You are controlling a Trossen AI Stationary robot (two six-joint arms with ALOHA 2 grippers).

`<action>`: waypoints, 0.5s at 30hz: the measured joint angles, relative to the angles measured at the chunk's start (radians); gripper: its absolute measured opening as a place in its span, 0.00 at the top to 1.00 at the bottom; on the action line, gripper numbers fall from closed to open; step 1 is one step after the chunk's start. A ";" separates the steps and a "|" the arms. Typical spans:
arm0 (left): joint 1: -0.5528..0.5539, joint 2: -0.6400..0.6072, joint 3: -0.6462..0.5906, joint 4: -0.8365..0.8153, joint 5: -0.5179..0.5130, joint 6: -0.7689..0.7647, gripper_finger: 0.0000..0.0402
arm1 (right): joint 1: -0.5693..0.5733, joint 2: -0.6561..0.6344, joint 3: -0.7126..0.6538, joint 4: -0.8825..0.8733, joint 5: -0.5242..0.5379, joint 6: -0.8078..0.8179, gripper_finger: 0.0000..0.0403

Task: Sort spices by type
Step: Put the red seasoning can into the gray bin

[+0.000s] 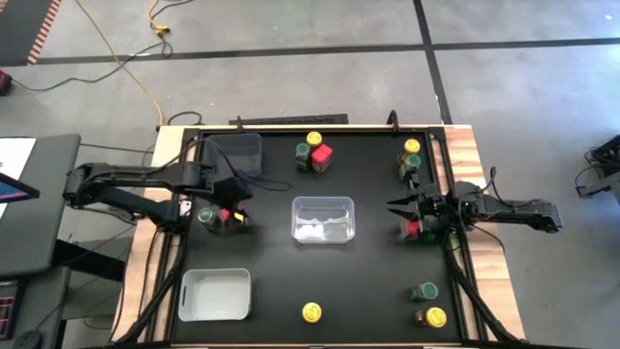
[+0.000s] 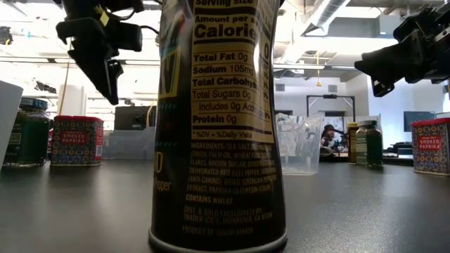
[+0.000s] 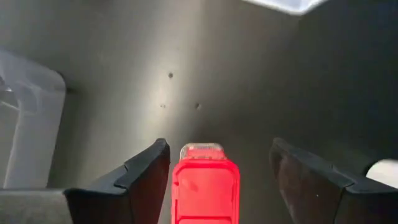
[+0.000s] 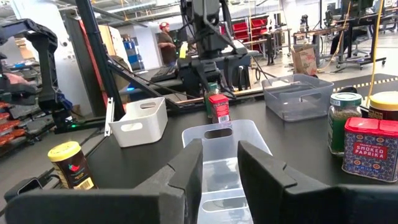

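From above, my left gripper [image 1: 231,206] hangs left of the clear bin [image 1: 324,218], over a red-topped jar [image 1: 226,216]; my right gripper [image 1: 399,206] waits right of that bin. Left wrist: my fingers [image 3: 149,177] are spread wide, straddling the jar [image 3: 205,186] without touching. Right wrist: fingers [image 4: 186,171] parted, holding nothing.

Black table top [image 1: 368,281]; red-topped jar [image 3: 205,186] between dark fingers [image 3: 146,180]; yellow-lidded jar [image 1: 311,312] — dark label; white bin [image 1: 215,294]; red patterned paprika tin [image 4: 370,149] — clear bin [image 1: 324,218]
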 joint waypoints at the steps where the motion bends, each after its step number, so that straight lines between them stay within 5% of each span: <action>1: -0.003 0.005 0.000 -0.001 0.000 0.006 0.34 | 0.000 0.000 0.000 0.000 0.000 0.000 0.67; 15: -0.005 0.012 -0.008 -0.075 -0.018 0.045 0.34 | 0.000 0.000 0.000 0.000 0.000 0.000 0.67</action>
